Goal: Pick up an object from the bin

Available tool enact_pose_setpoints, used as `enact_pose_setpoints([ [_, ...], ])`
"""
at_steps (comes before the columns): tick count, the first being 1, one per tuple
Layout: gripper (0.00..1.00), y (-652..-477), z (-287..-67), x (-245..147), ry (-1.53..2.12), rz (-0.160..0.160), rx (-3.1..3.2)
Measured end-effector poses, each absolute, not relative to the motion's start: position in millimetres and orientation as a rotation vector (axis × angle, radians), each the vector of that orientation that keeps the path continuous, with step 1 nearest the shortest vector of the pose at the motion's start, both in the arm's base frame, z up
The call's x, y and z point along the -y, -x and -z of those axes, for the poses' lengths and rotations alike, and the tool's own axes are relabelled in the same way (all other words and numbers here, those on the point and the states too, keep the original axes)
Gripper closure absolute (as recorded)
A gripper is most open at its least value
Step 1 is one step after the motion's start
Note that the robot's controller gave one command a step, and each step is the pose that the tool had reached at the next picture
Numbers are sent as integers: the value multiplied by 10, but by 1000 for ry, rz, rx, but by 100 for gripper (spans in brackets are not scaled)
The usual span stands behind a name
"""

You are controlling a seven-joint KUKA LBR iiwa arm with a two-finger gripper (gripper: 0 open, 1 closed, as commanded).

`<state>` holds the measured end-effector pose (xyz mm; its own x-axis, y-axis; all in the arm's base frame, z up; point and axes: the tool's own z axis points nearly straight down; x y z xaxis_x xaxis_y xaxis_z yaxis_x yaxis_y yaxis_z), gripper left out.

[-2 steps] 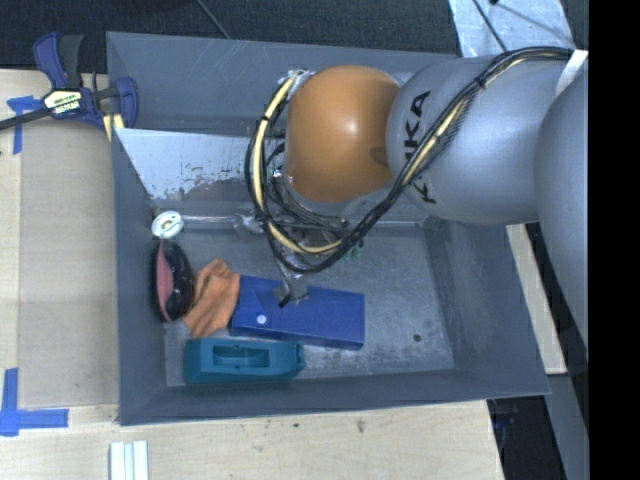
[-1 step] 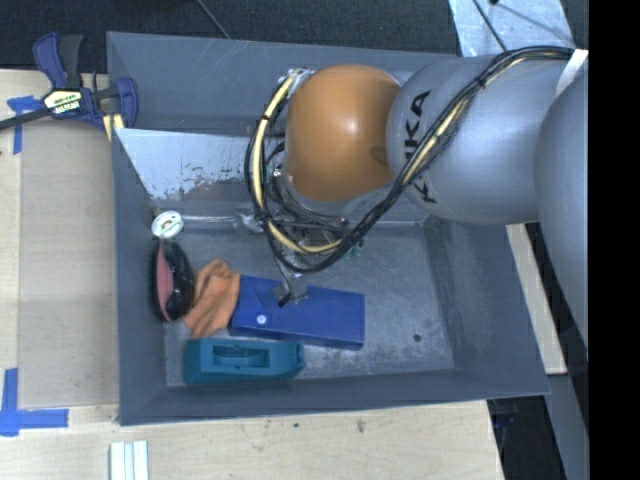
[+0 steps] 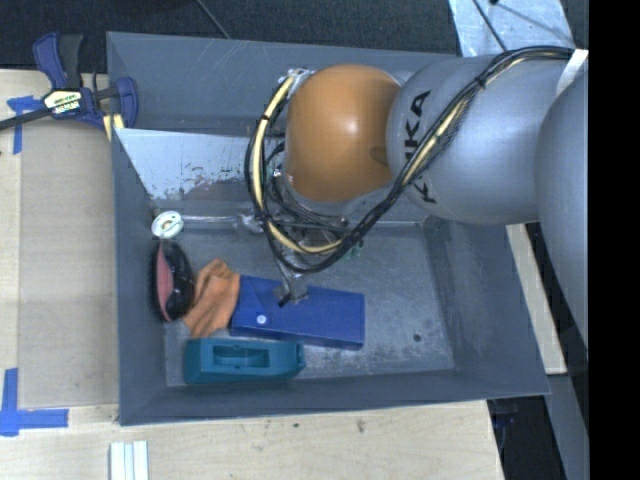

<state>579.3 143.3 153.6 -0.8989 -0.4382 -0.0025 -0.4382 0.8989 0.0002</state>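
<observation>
My gripper (image 3: 292, 290) reaches down from under the orange wrist cover and its tip touches the upper left part of a flat blue rectangular box (image 3: 310, 318) lying in the middle of the bin floor. Just below that box lies a teal plastic case (image 3: 242, 360), along the front wall. An orange cloth (image 3: 212, 296) lies crumpled against the box's left end.
A black and red oval thing (image 3: 171, 280) lies by the left wall, with a small white round piece (image 3: 167, 225) above it. The arm and its cables cover the bin's back and right. Bare floor lies right of the blue box.
</observation>
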Motion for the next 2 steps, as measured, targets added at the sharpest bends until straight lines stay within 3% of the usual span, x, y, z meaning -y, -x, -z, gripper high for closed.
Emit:
enact_pose_setpoints([
  [1,0,-5776,-1280,-1725,710,0,-3052],
  [2,0,-5348,-1234,-1783,605,-2,-3082],
])
